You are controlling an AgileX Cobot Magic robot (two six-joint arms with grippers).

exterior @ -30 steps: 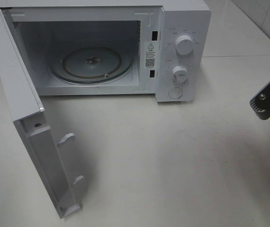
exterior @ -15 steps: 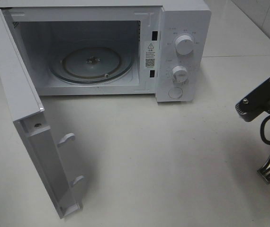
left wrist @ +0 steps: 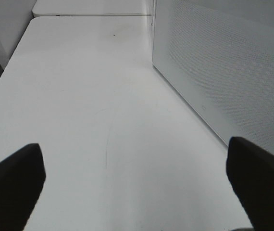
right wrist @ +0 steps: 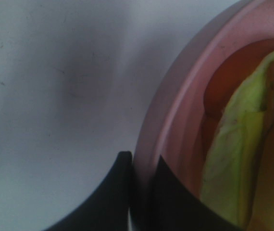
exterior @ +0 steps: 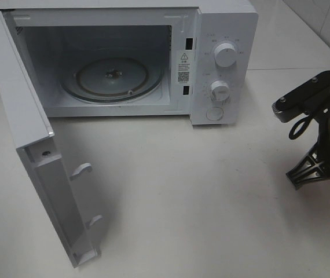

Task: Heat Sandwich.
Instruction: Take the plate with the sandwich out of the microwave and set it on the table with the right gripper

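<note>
Right wrist view: the right gripper [right wrist: 139,168] is pinching the rim of a round pink plate [right wrist: 175,101], one dark finger [right wrist: 105,197] sitting outside the rim and the other inside it. The sandwich [right wrist: 238,159] is lying on that plate just beside the inner finger, showing as a blurred pale green layer against orange-red filling. Beneath the plate, the white table [right wrist: 55,72] is spreading out bare.

From the left wrist, the left gripper [left wrist: 137,185] is holding its two dark fingertips [left wrist: 12,187] spread wide above the tabletop, gripping nothing, with the perforated outer face of the microwave's open door running alongside.

In the exterior high view, the right arm [exterior: 321,127] is hanging at the right edge, well apart from the microwave, whose door [exterior: 32,150] is standing open toward the left, exposing the glass turntable [exterior: 112,79] inside.
</note>
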